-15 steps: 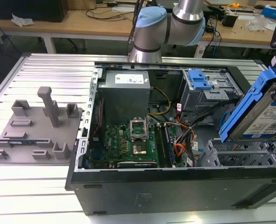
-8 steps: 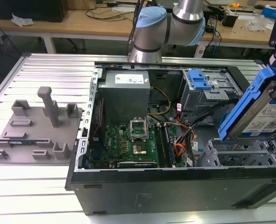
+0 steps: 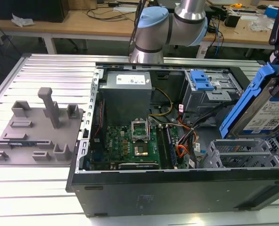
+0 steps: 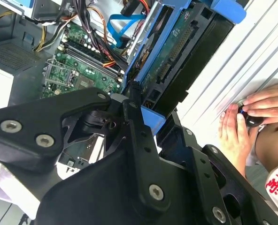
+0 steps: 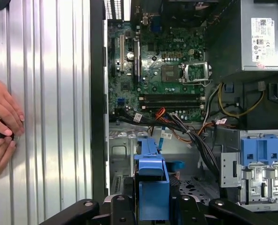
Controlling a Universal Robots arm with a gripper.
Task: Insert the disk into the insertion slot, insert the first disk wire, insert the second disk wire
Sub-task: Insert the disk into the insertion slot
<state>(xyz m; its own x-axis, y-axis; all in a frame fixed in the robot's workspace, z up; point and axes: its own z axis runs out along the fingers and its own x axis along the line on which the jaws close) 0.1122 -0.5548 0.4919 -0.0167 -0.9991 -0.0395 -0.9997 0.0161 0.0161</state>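
1. Fixture plate (image 3: 36,127): grey moulded plastic, blocky pegs, well to the exterior view's left of the insertion slot (image 3: 243,153).
2. Motherboard (image 3: 135,141): green, flat, nearer, also left of slot.
3. Slot: perforated grey sheet-metal bay; drive not in yet, we judge.
4. Just above slot, the disk (image 3: 264,106): silver w/ blue plastic carrier, tilted, long axis rising toward the exterior view's right. The gripper (image 4: 154,111) has fingers clamped on the carrier; disk runs from them down toward slot.

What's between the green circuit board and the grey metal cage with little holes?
A tangle of orange and black wires lies between the green circuit board and the grey perforated metal cage, seen in the exterior view.
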